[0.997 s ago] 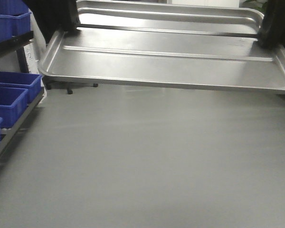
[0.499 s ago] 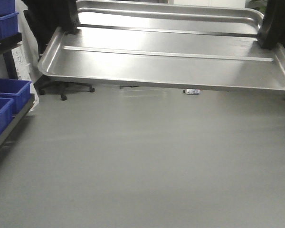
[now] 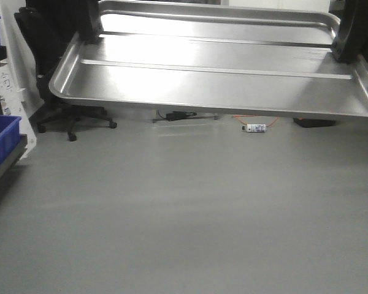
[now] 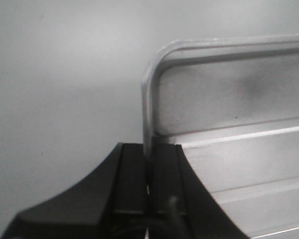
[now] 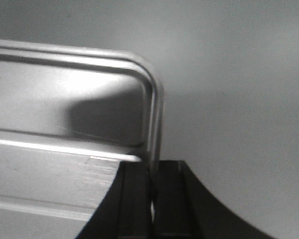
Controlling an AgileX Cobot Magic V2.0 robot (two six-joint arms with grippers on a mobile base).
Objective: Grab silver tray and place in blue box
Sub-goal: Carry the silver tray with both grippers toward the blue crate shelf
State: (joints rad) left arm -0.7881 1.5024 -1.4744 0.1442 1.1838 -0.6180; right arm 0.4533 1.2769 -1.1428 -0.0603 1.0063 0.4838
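Observation:
The silver tray (image 3: 214, 86) hangs in the air across the top of the front view, shiny, with two long raised ridges. My left gripper (image 3: 89, 33) is shut on the rolled rim at its left end, and my right gripper (image 3: 346, 52) is shut on the rim at its right end. In the left wrist view the tray (image 4: 229, 114) stands to the right, its rim pinched in the left gripper (image 4: 148, 154). In the right wrist view the tray (image 5: 65, 114) lies to the left, its rim in the right gripper (image 5: 152, 169). A blue box is in view at the left edge of the front view.
Grey floor (image 3: 184, 214) fills the front view below the tray. A black office chair (image 3: 55, 79) stands at the left. A low blue bin (image 3: 0, 139) sits on a rack at the left edge. A small bottle (image 3: 256, 127) and cables (image 3: 178, 115) lie on the floor.
The background has come nearer: the blue bins on the rack have mostly left the view, while the chair, bottle and cables have come in. The tray stays held at both ends.

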